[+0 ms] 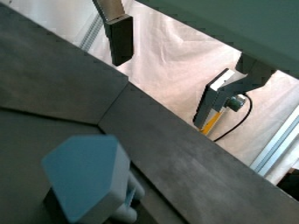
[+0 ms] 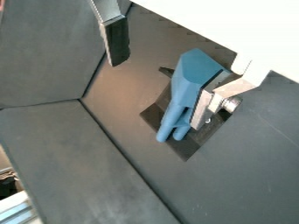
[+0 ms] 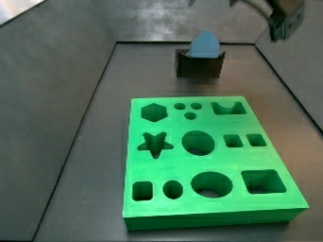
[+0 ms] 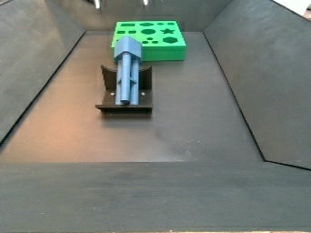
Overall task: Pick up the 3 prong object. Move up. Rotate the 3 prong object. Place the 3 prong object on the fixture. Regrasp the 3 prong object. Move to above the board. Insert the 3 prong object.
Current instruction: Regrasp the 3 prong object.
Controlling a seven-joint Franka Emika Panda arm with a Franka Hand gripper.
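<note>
- A dark grey desk (image 4: 183, 127) with sloping dark walls fills the scene.
- The blue three-prong piece (image 4: 127, 71) rests on the dark fixture (image 4: 125, 102).
- The green board (image 4: 148, 40) lies beyond it.
- The gripper (image 2: 176, 54) hangs above, jaws wide and empty.

A matte dark grey floor (image 4: 183, 118) lies between sloping dark grey side panels (image 4: 255, 64). Beyond them, in a wrist view, a creased white cloth backdrop (image 1: 176, 66) hangs, brightly lit.
</note>
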